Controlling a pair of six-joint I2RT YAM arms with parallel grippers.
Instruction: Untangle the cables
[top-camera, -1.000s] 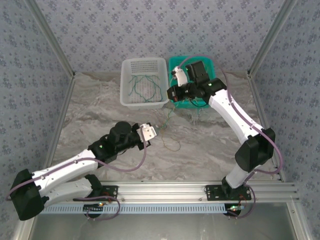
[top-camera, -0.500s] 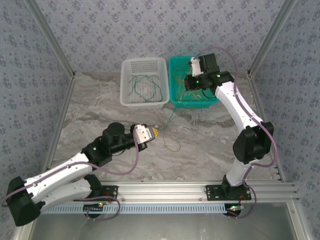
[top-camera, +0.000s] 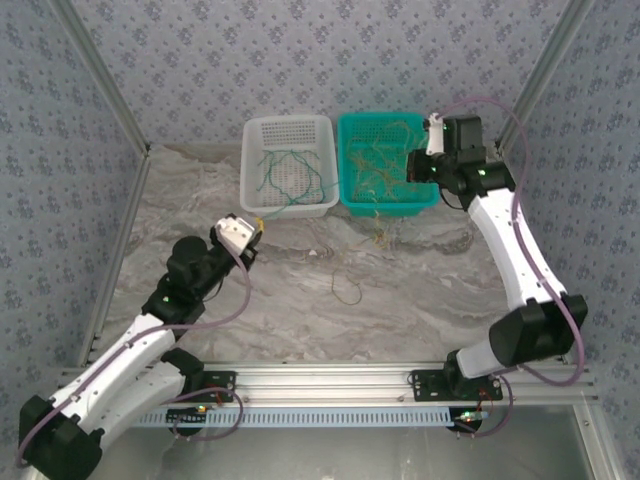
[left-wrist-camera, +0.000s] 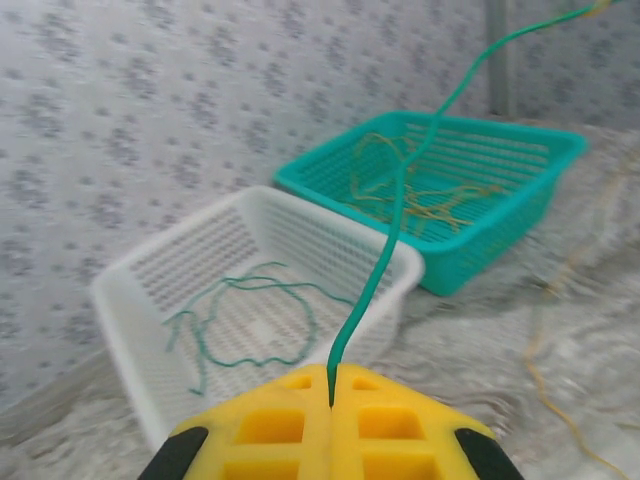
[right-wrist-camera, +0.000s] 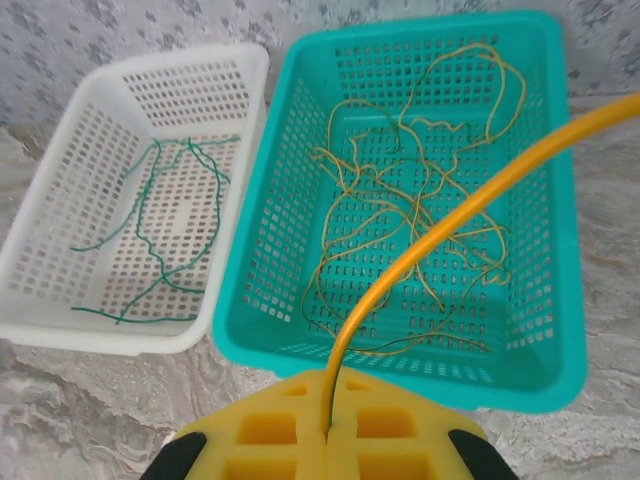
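L fingers (left-wrist-camera: 270, 435) pinched on a green cable (left-wrist-camera: 392, 225), R fingers (right-wrist-camera: 265, 430) pinched on a yellow cable (right-wrist-camera: 440, 235). Other greens (top-camera: 290, 178) lie in white basket (top-camera: 249, 165), yellows (top-camera: 380, 165) in teal basket (top-camera: 390, 208). One loose loop (top-camera: 346, 291) sits on counter (top-camera: 450, 290), so prob. nearly done.

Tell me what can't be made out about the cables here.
- Green cable: far end cut off by the top edge, left wrist view.
- Yellow cable: far end cut off by the right edge, right wrist view.
- Loose loop on the table: too small in top view to tell its colour.
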